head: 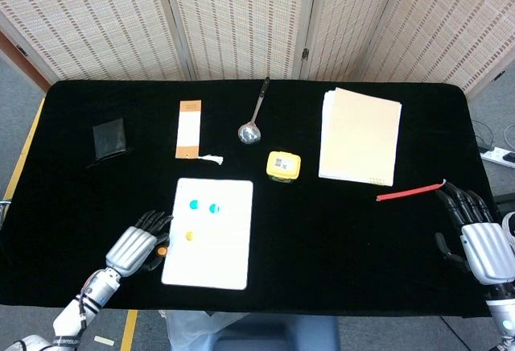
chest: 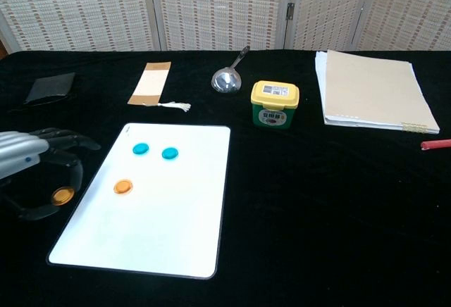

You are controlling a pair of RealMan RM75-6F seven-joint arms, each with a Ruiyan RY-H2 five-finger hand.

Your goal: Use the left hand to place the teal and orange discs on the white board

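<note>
Left robot hand [chest: 32, 170] pinches an orange disc [chest: 62, 195] beside the white board [chest: 148, 240]; no writing legible.

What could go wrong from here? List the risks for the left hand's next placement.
1. The left hand pinches an orange disc just off the white board's left edge; released here, it would likely land on the black cloth instead.
2. Another orange disc lies near that edge, so the incoming fingers might knock it.
3. The hand could catch the board's edge and shift it, along with the two teal discs.
</note>
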